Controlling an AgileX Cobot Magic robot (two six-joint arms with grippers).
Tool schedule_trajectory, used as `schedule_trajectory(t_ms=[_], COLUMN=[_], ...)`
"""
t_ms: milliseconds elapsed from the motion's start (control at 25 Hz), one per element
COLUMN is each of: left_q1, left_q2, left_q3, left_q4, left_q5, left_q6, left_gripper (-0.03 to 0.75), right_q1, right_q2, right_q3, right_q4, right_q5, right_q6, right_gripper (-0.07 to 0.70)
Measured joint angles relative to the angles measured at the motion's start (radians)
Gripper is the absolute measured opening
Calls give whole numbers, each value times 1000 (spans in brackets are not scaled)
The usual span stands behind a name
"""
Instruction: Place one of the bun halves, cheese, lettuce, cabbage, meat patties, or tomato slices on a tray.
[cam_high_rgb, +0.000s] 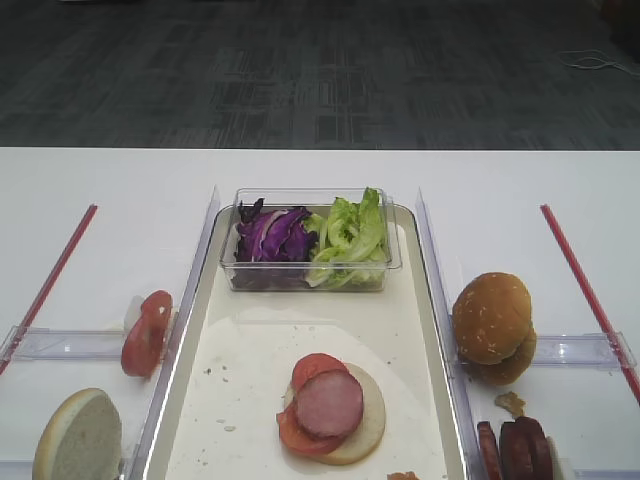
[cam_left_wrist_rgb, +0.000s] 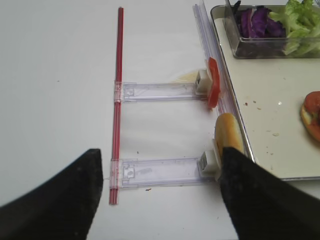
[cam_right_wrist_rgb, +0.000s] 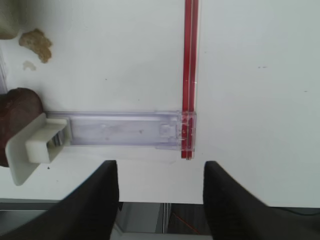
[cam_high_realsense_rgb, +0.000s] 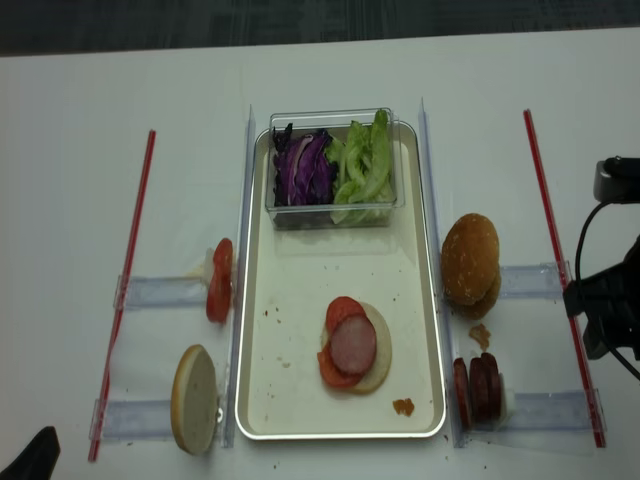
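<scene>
My right gripper (cam_right_wrist_rgb: 160, 192) hangs spread and empty over the right rack, my left gripper (cam_left_wrist_rgb: 160, 195) likewise at left. On the tray (cam_high_realsense_rgb: 290, 400), bun half (cam_high_realsense_rgb: 375, 365), tomato slices (cam_high_realsense_rgb: 340, 312) and patty (cam_high_realsense_rgb: 353, 345) stack. Next likely the meat patties (cam_high_realsense_rgb: 480, 388): reach right, nearer.

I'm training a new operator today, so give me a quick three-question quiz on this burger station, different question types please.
1. True or false: the pinkish round meat patty lies on top of the stack on the cream-white rectangular tray.
2. Which sits left in the clear plastic tub in the high views: A) ruffled green lettuce B) shredded purple cabbage?
3. Fill in: the right tool is ____.

Key: 1 true; 2 B; 3 open, holding nothing.
</scene>
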Motion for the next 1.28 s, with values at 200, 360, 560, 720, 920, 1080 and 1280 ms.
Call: schedule_trajectory(t_ms=[200, 360, 560, 720, 920, 1080, 1280], left_q1=[0, 0, 0, 0, 0, 0, 0], left_q2=[0, 0, 0, 0, 0, 0, 0], left_q3=[0, 0, 0, 0, 0, 0, 0], left_q4=[0, 0, 0, 0, 0, 0, 0], left_q5=[0, 0, 0, 0, 0, 0, 0], left_q6=[0, 0, 0, 0, 0, 0, 0], left_gripper=[467, 467, 467, 467, 467, 467, 467], right_q1=[0, 0, 0, 0, 0, 0, 0], right_q2=[-112, -207, -336, -442, -581, -694, -820], right_q3=[87, 152, 204, 208, 224, 226, 226], right_q4=[0, 0, -12, -12, -16, -17, -19], right_q5=[-32, -51, -51, -47, -12, -1, 8], right_q6=[-5, -5, -5, -7, -7, -7, -7], right_gripper=[405, 405, 405, 405, 405, 405, 405])
